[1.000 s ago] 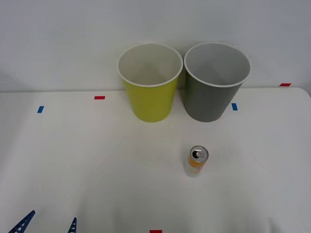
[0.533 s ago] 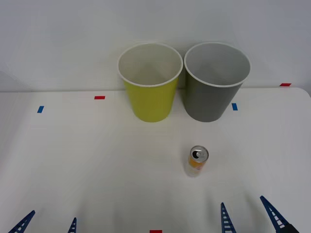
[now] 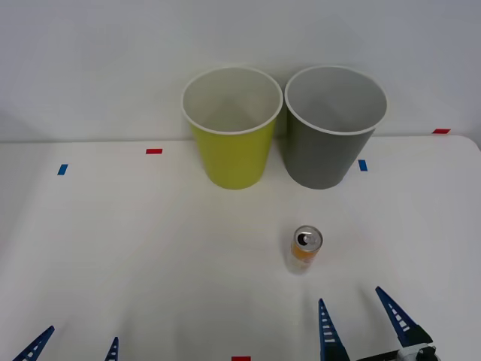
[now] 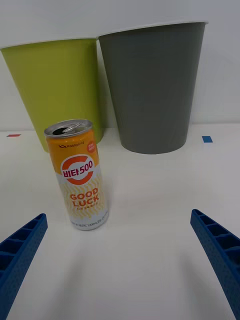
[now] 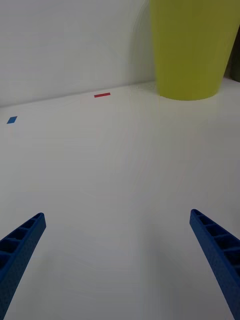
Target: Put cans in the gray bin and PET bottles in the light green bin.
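Note:
A slim orange and pale yellow can (image 3: 305, 250) (image 4: 79, 174) stands upright on the white table, in front of the bins. The gray bin (image 3: 332, 125) (image 4: 152, 85) stands at the back, right of the light green bin (image 3: 231, 125) (image 4: 59, 85) (image 5: 193, 45). My right gripper (image 3: 361, 323) (image 4: 120, 260) is open near the table's front edge, a little right of and short of the can, with nothing between its fingers. My left gripper (image 3: 75, 347) (image 5: 117, 260) is open at the front left corner, far from the can. No PET bottles are in view.
Small red tape marks (image 3: 154, 151) and blue tape marks (image 3: 62, 169) dot the white table (image 3: 150, 248). A pale wall rises right behind the bins. The table's right edge (image 3: 473, 150) curves near the gray bin.
My right gripper came into the front view at the bottom right and moved forward toward the can. The left gripper, can and bins stayed put.

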`<act>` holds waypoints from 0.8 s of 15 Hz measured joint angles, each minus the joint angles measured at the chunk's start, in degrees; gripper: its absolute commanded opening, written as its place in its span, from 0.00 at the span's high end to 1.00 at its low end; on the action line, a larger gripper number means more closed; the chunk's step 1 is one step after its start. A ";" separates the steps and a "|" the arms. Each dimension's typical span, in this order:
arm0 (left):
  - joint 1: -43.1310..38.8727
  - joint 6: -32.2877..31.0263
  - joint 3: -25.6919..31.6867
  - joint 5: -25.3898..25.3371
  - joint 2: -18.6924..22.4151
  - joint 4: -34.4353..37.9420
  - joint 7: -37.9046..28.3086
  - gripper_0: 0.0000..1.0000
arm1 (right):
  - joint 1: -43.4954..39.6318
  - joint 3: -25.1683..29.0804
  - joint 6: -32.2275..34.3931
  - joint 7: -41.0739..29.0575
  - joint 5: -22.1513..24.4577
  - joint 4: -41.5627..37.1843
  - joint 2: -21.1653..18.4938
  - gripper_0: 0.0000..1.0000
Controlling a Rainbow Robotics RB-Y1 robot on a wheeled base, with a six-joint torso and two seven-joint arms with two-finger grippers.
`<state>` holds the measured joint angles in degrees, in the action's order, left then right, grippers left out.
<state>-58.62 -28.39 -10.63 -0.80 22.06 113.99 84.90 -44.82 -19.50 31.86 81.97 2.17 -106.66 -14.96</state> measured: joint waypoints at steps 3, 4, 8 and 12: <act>0.00 0.00 0.00 0.00 0.00 0.00 0.00 0.00 | 3.33 -1.29 -3.61 1.58 -0.97 -0.02 1.51 0.00; 0.00 0.00 0.00 0.00 0.00 0.00 0.00 0.00 | 4.73 -1.56 -4.49 2.04 -1.14 0.06 1.71 0.00; 0.00 0.00 0.00 0.00 0.00 0.00 0.00 0.00 | 11.43 -2.65 -4.81 4.43 -0.91 4.23 2.22 0.00; 0.00 0.00 0.00 0.00 0.00 0.00 0.00 0.00 | 13.55 -4.07 -5.30 10.24 -0.78 5.26 3.02 0.00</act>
<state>-58.62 -28.39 -10.63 -0.80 22.06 113.99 84.90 -31.27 -23.57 26.56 92.21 1.38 -101.40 -11.95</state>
